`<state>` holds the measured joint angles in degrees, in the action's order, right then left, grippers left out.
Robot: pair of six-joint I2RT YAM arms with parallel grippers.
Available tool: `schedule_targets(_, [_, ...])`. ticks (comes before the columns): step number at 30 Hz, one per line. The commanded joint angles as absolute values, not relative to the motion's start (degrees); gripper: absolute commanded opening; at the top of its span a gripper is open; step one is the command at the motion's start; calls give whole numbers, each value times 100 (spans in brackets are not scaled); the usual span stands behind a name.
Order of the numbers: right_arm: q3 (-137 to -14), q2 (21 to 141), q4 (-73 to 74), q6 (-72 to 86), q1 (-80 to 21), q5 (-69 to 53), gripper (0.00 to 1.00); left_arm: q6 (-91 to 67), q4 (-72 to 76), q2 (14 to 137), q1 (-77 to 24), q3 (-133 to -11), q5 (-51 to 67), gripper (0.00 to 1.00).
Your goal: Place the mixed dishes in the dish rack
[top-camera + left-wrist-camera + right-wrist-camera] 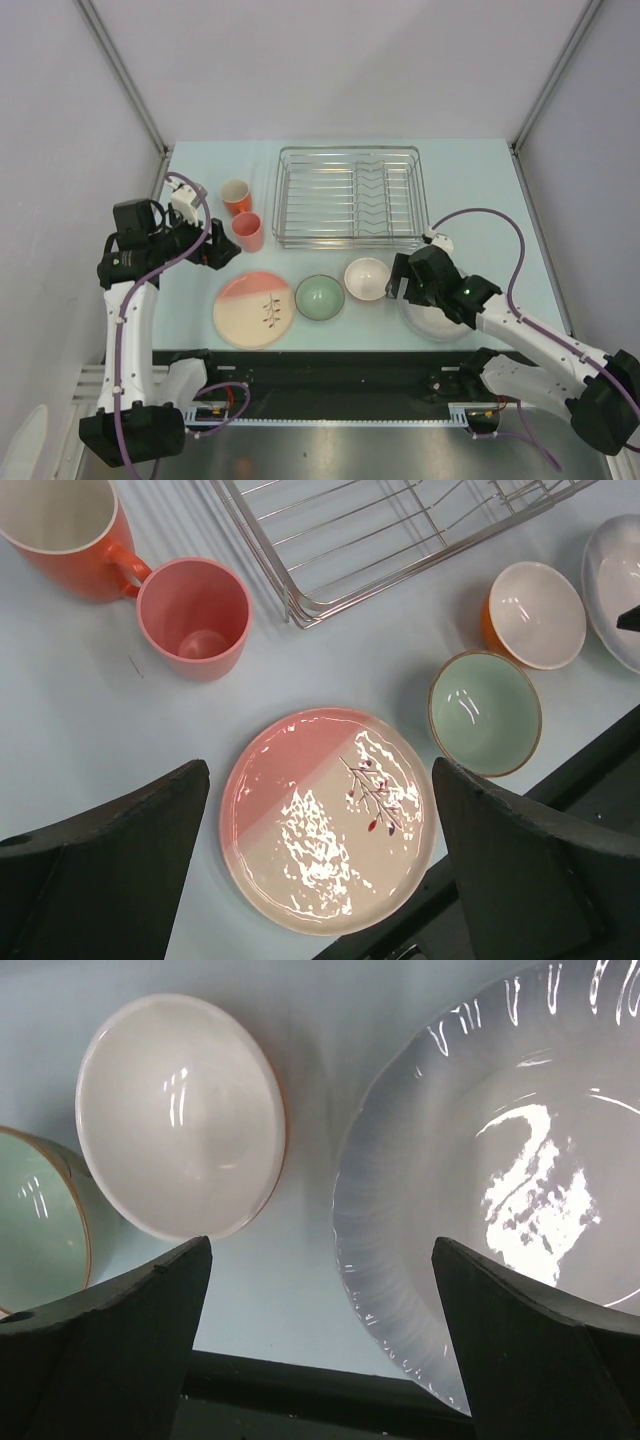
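Two cups [236, 196] [248, 231], two bowls [320, 298] [367, 279], two plates [254, 309] [520, 1190]

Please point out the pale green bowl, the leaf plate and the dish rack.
pale green bowl [320, 298]: top view, inner bottom.
leaf plate [328, 822]: left wrist view, centre.
dish rack [320, 200]: top view, wire floor.

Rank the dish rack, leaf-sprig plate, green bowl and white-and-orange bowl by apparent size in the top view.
1. dish rack
2. cream-and-pink plate
3. pale green bowl and small white-and-orange bowl: nearly alike, the green one perhaps slightly wider; too close to rank.
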<state>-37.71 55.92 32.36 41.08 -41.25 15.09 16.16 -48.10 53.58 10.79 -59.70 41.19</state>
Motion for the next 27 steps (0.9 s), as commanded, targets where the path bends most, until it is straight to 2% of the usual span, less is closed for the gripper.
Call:
schedule_targets(1, [-3464, 5309, 2426, 4482, -3780, 1003, 97, 1784, -4746, 5300, 1116, -6003, 4263, 100])
schedule_targets(17, [-3489, 6248, 1425, 4474, -3902, 923, 89, 1802, -4737, 5247, 1108, -5959, 4289, 100])
schedule_targets(27, [-4148, 7276, 1397, 4342, -4183, 1090, 86, 1854, -4711, 5212, 1116, -5880, 4219, 100])
